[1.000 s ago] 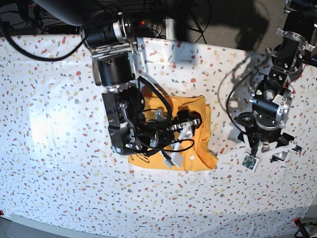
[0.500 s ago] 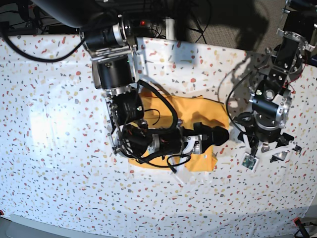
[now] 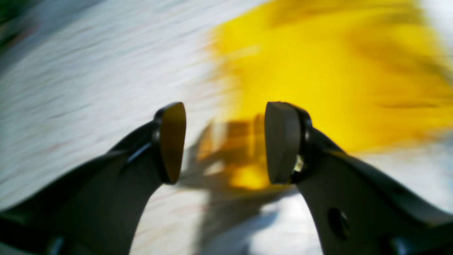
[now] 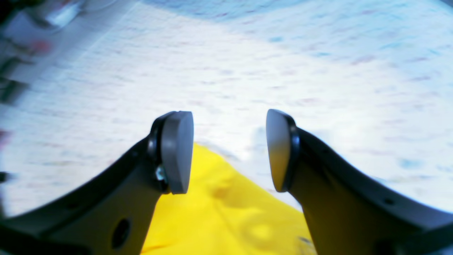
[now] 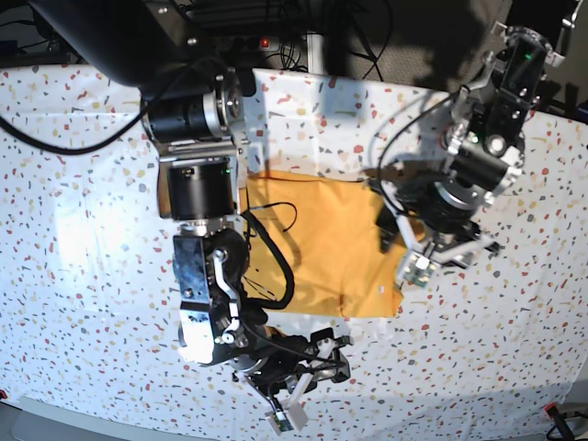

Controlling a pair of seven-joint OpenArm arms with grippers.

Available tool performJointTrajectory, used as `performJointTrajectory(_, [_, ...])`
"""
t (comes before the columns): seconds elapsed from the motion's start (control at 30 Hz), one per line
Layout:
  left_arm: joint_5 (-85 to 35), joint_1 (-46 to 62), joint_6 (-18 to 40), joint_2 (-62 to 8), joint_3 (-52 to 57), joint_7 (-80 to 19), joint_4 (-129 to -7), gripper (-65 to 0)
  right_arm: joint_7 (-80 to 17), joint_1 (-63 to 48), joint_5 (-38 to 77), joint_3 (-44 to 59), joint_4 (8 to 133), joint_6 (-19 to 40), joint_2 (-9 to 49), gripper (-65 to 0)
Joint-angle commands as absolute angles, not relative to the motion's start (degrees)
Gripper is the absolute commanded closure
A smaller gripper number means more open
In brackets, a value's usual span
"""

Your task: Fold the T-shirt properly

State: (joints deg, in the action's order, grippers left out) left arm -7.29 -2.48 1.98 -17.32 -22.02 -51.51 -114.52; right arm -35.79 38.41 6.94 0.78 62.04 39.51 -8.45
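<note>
T-shirt (image 5: 326, 248): folded yellow block, mid-bench (image 5: 83, 230). Left gripper (image 3: 225, 141): jaws apart, empty, at its edge. Right gripper (image 4: 229, 150): jaws apart, empty, past the near edge. Your risk: a careless approach snags a layer and undoes the fold.

My base view is evenly bright and sharp, with a pale glare patch on the tablecloth (image 5: 83, 230) at left and dark shadow along the top edge. Both my wrist views are heavily motion-blurred: the speckles smear into streaks, the T-shirt (image 3: 318, 71) is a washed-out yellow smudge, and only the gripper fingers (image 4: 177, 152) stay crisp.
</note>
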Motion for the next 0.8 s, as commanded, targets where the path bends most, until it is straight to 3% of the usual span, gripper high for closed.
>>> performJointTrajectory(0.0, [-8.84,-1.74,3.57,-16.01,-21.82,-48.56,-114.69,-34.2,-32.95,40.6,6.17,0.64,61.91,38.39,-9.0,-32.7])
performJointTrajectory(0.1, [-9.13,0.51,5.82,-11.2,-21.8,-43.9,-109.56,-34.1,-30.85,40.6,1.69,0.73,58.15,34.39,-8.91,-32.7])
performJointTrajectory(0.37, [-8.38,-3.57,5.85,-6.37,-21.8,-42.19,-88.51,-34.1,-33.01,40.05,0.54,0.78,43.46,33.41,-2.85,-32.7])
performJointTrajectory(0.53, [0.49,-6.59,5.85,-7.11,-21.8,-41.87,-82.46,-34.1,-42.15,37.5,8.67,0.78,43.18,33.8,-0.6,-32.7])
performJointTrajectory(0.6, [3.33,-7.11,5.87,-8.84,-21.8,-40.64,-81.67,-34.1,-46.59,37.23,13.72,0.78,43.83,36.62,-0.38,-32.7])
performJointTrajectory(0.77, [3.42,-7.77,5.87,-13.67,-21.8,-37.08,-81.67,-34.1,-55.96,35.83,21.61,0.78,48.05,38.68,-0.32,-32.7])
